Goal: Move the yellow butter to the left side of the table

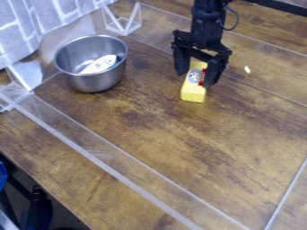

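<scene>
Dark brown wood-grain table (180,153), worn and streaked, filling most of the frame; clear acrylic walls (84,144) running along its edges, one crossing diagonally from the left edge toward the bottom. Pale tiled wall (36,22) showing in the upper left corner.

Steel bowl (90,61), sitting in the upper left of the frame on the table, holding a pale whitish rounded item (99,63).

Yellow butter (196,84), small bright block with a red and white label facing the camera, lying on the table in the upper centre-right of the frame, well apart from the bowl.

Black gripper (200,70), reaching down from the top edge of the frame, pointing straight down, jaws spread wide. Fingers (180,61) straddling the upper part of the butter, one on each side; touching or not cannot be told. Nothing gripped.

Small white glint of light just right of the gripper.
</scene>
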You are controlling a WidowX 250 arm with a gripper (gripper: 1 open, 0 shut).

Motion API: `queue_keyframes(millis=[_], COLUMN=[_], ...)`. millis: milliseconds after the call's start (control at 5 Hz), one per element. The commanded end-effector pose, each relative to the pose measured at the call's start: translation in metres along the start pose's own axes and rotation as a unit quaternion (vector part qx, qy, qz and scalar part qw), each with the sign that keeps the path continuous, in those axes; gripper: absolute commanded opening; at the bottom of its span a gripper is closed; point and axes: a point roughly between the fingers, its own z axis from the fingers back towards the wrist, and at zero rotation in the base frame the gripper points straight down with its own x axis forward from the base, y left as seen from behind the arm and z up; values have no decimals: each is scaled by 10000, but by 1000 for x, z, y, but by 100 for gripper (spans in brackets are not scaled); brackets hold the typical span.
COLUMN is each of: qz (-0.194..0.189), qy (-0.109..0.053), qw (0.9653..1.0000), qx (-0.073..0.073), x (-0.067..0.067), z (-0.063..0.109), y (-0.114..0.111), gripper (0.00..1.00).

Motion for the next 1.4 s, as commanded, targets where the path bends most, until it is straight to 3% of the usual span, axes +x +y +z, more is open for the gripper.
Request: queue_keyframes(millis=[0,400,600,1000,1200], qz=[48,67,83,74,66], qy=[-253,-200,-183,-525,-817], qw=[9997,9998,9998,9985,9966], qx=[-3,-65,-93,-122,-129], x=[9,13,14,2,-8], z=[14,4,1,49,87], y=[4,4,4,1,-1], gripper=[100,100,0,0,0])
